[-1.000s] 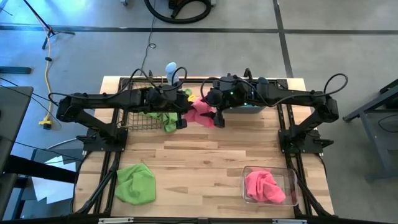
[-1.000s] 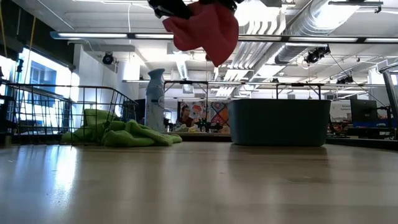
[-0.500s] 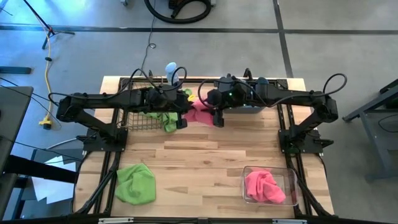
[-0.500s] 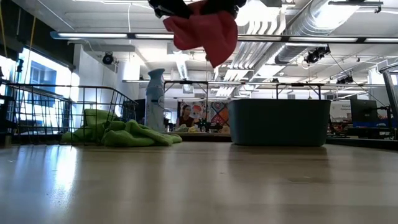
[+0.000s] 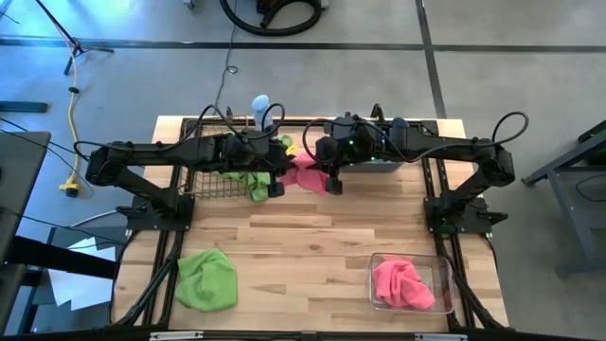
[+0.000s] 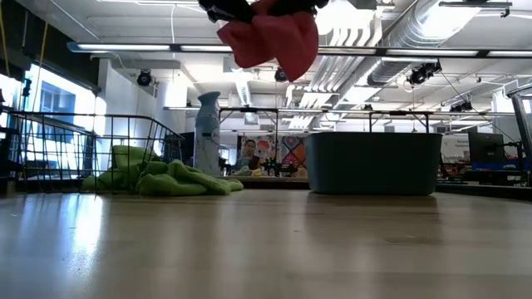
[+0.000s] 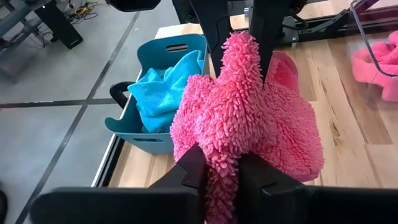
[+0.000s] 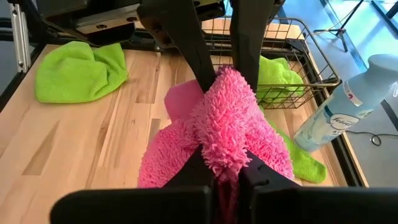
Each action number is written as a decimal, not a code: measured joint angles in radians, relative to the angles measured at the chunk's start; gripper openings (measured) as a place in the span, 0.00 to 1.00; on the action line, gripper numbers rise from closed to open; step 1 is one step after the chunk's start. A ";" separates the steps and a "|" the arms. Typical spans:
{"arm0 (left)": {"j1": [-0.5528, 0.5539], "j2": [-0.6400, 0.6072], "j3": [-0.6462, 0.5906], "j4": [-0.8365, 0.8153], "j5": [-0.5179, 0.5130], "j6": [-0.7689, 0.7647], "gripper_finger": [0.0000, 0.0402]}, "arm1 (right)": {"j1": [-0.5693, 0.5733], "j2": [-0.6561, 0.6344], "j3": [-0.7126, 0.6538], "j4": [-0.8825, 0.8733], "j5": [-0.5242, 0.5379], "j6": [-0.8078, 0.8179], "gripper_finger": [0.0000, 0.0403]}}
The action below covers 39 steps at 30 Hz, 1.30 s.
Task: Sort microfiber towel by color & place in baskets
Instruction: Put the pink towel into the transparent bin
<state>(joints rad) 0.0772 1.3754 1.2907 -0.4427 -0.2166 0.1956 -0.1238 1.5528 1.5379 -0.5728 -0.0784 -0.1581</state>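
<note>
Pink towel (image 5: 305, 172) is hanging in the air above the far middle of the table, pinched from one side: the left gripper (image 7: 217, 163) is starting to let go of one fold of it, and the right gripper (image 8: 227, 167) is clamping the same bunched ridge from the opposite side, so only the right claw is closed on the one cloth. In the low view the towel is dangling high over the bare wood with nothing under it. Its proper home, judging by colour, is looking like the clear box (image 5: 445, 280) at the near right, where another pink towel (image 5: 402, 285) is already lying; the wire basket (image 5: 204, 182) at the far left is holding green cloth (image 5: 248, 180), some of it spilling over onto the table, and the blue tub (image 7: 155, 93) at the far right is holding a teal towel (image 7: 163, 87). A loose green towel (image 5: 206, 278) is waiting at the near left, and a spray bottle (image 8: 343, 102) is standing just beyond the basket. The risk now is sitting in the handover: if both arms are pulling apart before one lets go, the cloth may be stretching or slipping free and dropping short of any basket. If both are releasing together, it is falling onto the table near the tub.
</note>
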 joint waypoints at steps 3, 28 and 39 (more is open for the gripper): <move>0.000 0.000 0.000 0.000 -0.002 0.004 0.13 | 0.000 0.000 0.000 0.000 0.000 0.000 0.01; 0.021 0.001 0.130 -0.307 0.016 -0.157 0.64 | 0.000 -0.003 0.000 0.002 -0.001 -0.006 0.00; 0.021 -0.027 0.155 -0.370 0.181 -0.228 0.71 | -0.016 -0.032 -0.001 -0.004 -0.001 -0.042 0.00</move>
<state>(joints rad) 0.0978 1.3485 1.4454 -0.8130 -0.0357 -0.0329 -0.1401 1.5212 1.5372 -0.5769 -0.0792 -0.1997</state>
